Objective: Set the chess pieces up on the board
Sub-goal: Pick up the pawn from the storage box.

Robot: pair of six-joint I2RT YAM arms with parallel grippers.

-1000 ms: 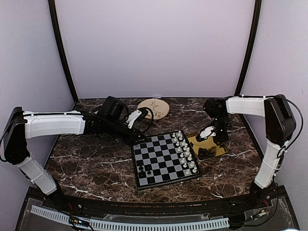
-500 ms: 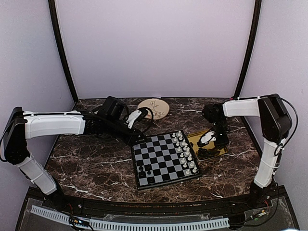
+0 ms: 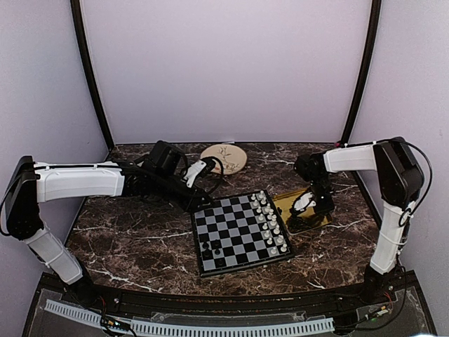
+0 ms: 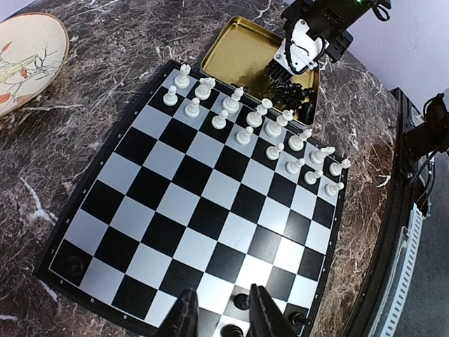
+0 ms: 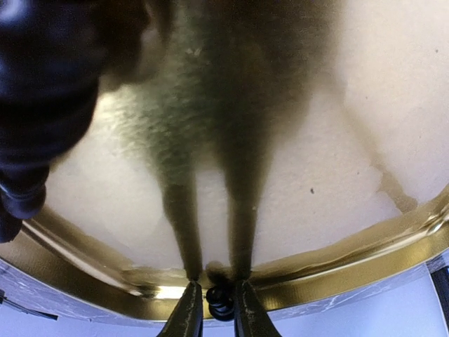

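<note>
Bordering board [image 4: 189, 203], white pieces [image 4: 255, 116], yellow tray [image 4: 231, 42]

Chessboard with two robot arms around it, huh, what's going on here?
Two robot arms are setting up a chess set. The right gripper is down in the yellow tray, its fingers pinching a black piece by the tray's rim. The left gripper hovers open over one edge of the board, near a few black pieces already standing there. The white pieces fill two rows on the opposite side.
</note>
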